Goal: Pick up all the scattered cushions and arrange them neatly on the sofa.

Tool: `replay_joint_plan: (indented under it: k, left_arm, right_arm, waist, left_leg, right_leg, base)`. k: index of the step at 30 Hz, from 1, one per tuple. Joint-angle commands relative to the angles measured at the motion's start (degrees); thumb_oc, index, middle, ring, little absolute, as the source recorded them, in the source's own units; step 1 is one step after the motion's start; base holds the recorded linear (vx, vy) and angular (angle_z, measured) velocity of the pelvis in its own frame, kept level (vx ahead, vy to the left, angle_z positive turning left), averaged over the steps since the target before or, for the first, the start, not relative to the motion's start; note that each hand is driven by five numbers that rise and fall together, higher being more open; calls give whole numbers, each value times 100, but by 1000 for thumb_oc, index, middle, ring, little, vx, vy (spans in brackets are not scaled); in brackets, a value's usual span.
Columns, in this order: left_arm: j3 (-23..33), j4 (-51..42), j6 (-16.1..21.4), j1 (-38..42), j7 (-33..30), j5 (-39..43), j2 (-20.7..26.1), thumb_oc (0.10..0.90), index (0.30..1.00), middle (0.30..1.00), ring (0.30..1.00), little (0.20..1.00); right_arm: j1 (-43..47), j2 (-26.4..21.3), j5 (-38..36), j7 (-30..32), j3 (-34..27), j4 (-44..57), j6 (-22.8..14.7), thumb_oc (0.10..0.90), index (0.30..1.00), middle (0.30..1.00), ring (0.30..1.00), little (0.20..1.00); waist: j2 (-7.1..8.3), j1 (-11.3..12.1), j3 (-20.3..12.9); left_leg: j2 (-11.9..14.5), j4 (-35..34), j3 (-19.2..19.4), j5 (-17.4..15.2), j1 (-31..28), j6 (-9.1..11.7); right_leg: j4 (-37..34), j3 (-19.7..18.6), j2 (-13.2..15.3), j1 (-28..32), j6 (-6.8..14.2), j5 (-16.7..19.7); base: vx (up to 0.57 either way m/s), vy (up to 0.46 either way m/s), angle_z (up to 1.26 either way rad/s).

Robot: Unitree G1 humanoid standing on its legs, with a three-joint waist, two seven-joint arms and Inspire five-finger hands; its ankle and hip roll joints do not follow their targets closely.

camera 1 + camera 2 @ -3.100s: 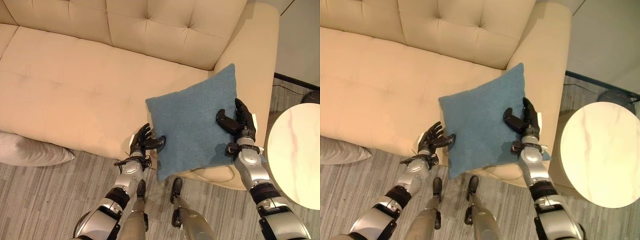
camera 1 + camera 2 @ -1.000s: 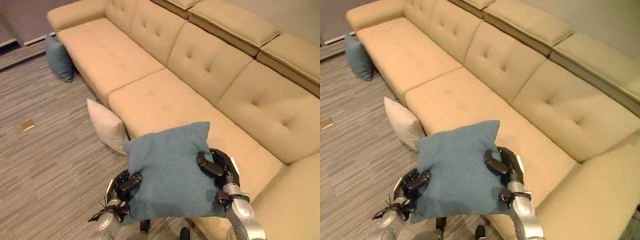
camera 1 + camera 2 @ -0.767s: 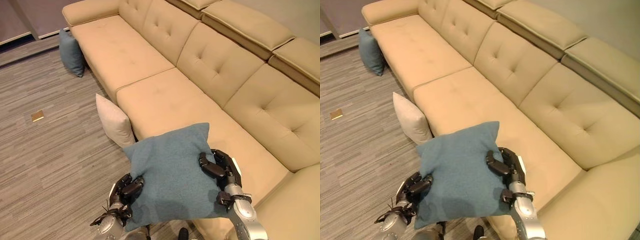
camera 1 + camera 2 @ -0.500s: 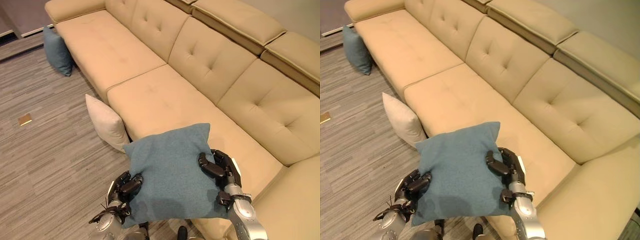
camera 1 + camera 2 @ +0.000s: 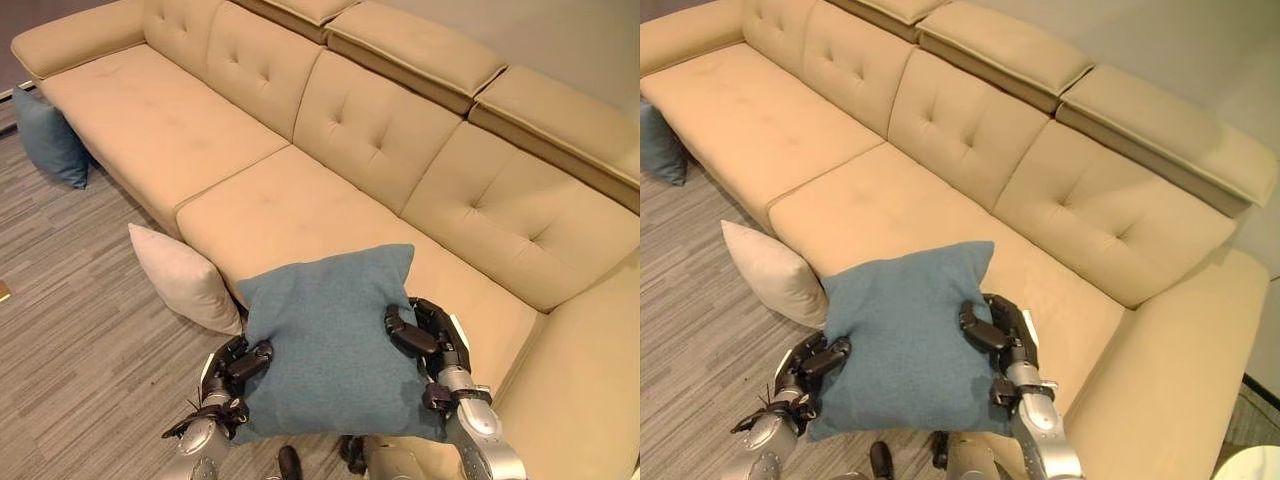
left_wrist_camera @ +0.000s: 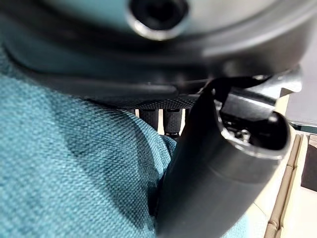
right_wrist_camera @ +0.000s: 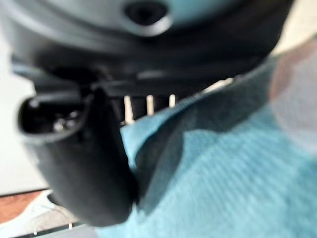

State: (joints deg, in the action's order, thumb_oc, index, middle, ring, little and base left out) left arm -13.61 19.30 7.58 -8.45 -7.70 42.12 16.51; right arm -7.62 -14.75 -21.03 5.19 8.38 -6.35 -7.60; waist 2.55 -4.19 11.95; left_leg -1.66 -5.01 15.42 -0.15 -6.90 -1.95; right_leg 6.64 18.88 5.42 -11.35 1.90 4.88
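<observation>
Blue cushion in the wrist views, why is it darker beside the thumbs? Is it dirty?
Likely just shade: left wrist view, the left hand blocks light on the blue cushion; right wrist view, same beside the right hand; left eye view, mostly even blue.

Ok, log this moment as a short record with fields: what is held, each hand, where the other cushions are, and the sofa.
held: square teal fabric cushion, lifted over the sofa's front edge
left hand: curled round the cushion's left edge
right hand: curled round its right edge
white cushion: on the floor, leaning on the sofa front
second teal cushion: on the floor by the sofa's far end
long beige tufted sofa: seat bare of cushions
</observation>
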Motion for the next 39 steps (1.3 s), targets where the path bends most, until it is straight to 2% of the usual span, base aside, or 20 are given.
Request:
replay_joint_plan:
  k: [1,2,3,4,8,11,14,15,16,17,18,24,25,29,30,32,33,34,36,39]
  left_arm:
    - [-324,-1243,582,597,908,-174,-450,400,300,300,300,300]
    - [-394,-1224,564,636,935,-196,-473,400,300,300,300,300]
    - [-393,-1224,564,638,935,-196,-469,400,300,300,300,300]
    - [-452,-1239,546,657,941,-226,-485,400,300,300,300,300]
    - [-471,-1274,562,707,878,-228,-519,400,300,300,300,300]
    - [-477,-1341,566,682,841,-189,-532,400,300,300,300,300]
    - [-485,-1465,594,690,791,-153,-540,400,300,300,300,300]
    - [-484,-1464,594,693,791,-153,-539,400,300,300,300,300]
    - [-490,-1508,609,697,774,-154,-531,400,300,300,300,300]
    - [-482,-1510,617,705,794,-161,-517,400,300,300,300,300]
    - [-483,-1500,600,686,830,-194,-501,400,300,300,300,300]
    - [-501,-1511,554,605,849,-246,-386,400,300,300,300,300]
    - [-476,-1534,547,569,851,-248,-324,400,300,300,300,300]
    - [-371,-1589,544,475,847,-270,-213,400,300,300,300,300]
    - [-337,-1595,554,475,826,-276,-195,400,300,300,300,300]
    - [-226,-1673,594,441,786,-282,-127,400,300,300,300,300]
    - [-72,-1759,639,459,765,-440,-45,400,300,300,300,300]
    - [-24,-1783,652,481,789,-484,-33,400,300,300,300,300]
    - [-18,-1733,757,660,749,-579,-48,400,300,300,300,300]
    - [-169,-1611,919,1237,504,-793,-80,400,300,300,300,300]
  right_arm:
    - [469,94,86,-378,27,790,-669,400,300,300,300,300]
    - [378,38,46,-365,-61,844,-679,400,300,300,300,300]
    - [379,42,46,-366,-61,844,-678,400,300,300,300,300]
    - [361,-58,2,-354,-73,851,-678,400,300,300,300,300]
    - [328,-113,-61,-365,-39,856,-643,400,300,300,300,300]
    - [333,-159,-56,-352,-9,824,-623,400,300,300,300,300]
    - [344,-165,-92,-329,21,739,-621,400,300,300,300,300]
    - [346,-164,-92,-329,20,739,-621,400,300,300,300,300]
    - [370,-169,-93,-302,25,695,-640,400,300,300,300,300]
    - [374,-182,-93,-310,2,675,-637,400,300,300,300,300]
    - [353,-178,-77,-335,6,675,-645,400,300,300,300,300]
    - [290,-146,-39,-388,37,676,-579,400,300,300,300,300]
    - [323,-113,6,-395,80,680,-542,400,300,300,300,300]
    - [391,-44,88,-416,126,728,-517,400,300,300,300,300]
    - [448,-22,123,-399,150,732,-528,400,300,300,300,300]
    - [584,30,191,-388,203,759,-548,400,300,300,300,300]
    - [680,93,352,-385,250,789,-605,400,300,300,300,300]
    - [707,72,444,-358,233,831,-622,400,300,300,300,300]
    - [813,-39,638,-248,196,861,-668,400,300,300,300,300]
    - [1369,-279,862,41,307,837,-723,400,300,300,300,300]
  waist:
    - [98,-24,-671]
    - [101,-102,-704]
    - [115,-112,-726]
    - [117,-115,-668]
    - [163,-52,-644]
    - [223,34,-627]
    - [188,222,-484]
    - [192,213,-500]
    - [156,301,-423]
    - [76,291,-424]
    - [24,275,-464]
    - [-31,238,-587]
    - [-56,240,-604]
    - [-103,262,-579]
    - [-115,294,-551]
    - [-146,448,-471]
    - [-201,603,-435]
    - [-201,571,-437]
    - [-199,476,-360]
    - [-325,399,-258]
  left_leg:
    - [33,567,-383,-856,2,196]
    - [147,1143,-305,-935,76,390]
    - [133,1142,-311,-913,110,388]
    - [307,1840,-239,-819,282,516]
    - [356,2062,-424,-706,679,493]
    - [341,1663,-769,-705,915,452]
    - [392,1215,-1462,-243,1228,572]
    - [386,1198,-1468,-221,1244,572]
    - [386,1016,-1881,-16,1436,623]
    - [402,802,-1995,30,1399,623]
    - [443,634,-1964,45,1246,612]
    - [417,512,-1622,-9,940,514]
    - [371,456,-1414,-61,816,430]
    - [301,321,-1023,-151,682,266]
    - [296,303,-927,-164,675,239]
    - [322,235,-730,-180,658,219]
    - [344,131,-468,-196,603,269]
    - [332,149,-450,-197,605,264]
    - [271,202,-459,-223,635,250]
    - [208,143,-367,-158,974,249]
  right_leg:
    - [-437,-239,-150,590,419,-375]
    - [-597,-243,-195,875,346,-433]
    - [-603,-237,-181,848,344,-420]
    - [-690,-305,-230,1112,245,-488]
    - [-758,-490,-243,1221,185,-588]
    - [-842,-751,-254,1296,221,-605]
    - [-863,-1159,-397,1442,194,-704]
    - [-863,-1152,-392,1421,194,-698]
    - [-821,-1370,-457,1480,165,-775]
    - [-806,-1517,-500,1521,165,-827]
    - [-832,-1577,-509,1563,180,-849]
    - [-776,-1890,-330,1595,279,-854]
    - [-706,-2029,-243,1546,362,-825]
    - [-453,-2208,-120,1244,573,-747]
    - [-381,-2163,-90,1138,620,-706]
    - [-200,-1523,97,908,670,-606]
    - [-73,-56,503,743,661,-543]
    - [-131,46,539,743,674,-535]
    - [-242,-281,439,677,658,-547]
    - [-551,-337,475,422,656,-308]
  base:
    - [238,-109,21]
    - [155,-89,15]
    - [173,-98,18]
    - [52,-40,16]
    - [56,9,-21]
    - [92,46,-46]
    - [97,55,-74]
    - [115,63,-132]
    - [150,124,-121]
    - [213,190,-93]
    - [133,148,-66]
    - [144,186,-69]
    - [76,203,-67]
    - [18,189,-76]
    - [-45,108,-44]
    - [-103,73,-95]
    - [-84,32,-111]
    - [-38,27,-100]
    - [-12,17,-49]
    - [-184,4,-15]
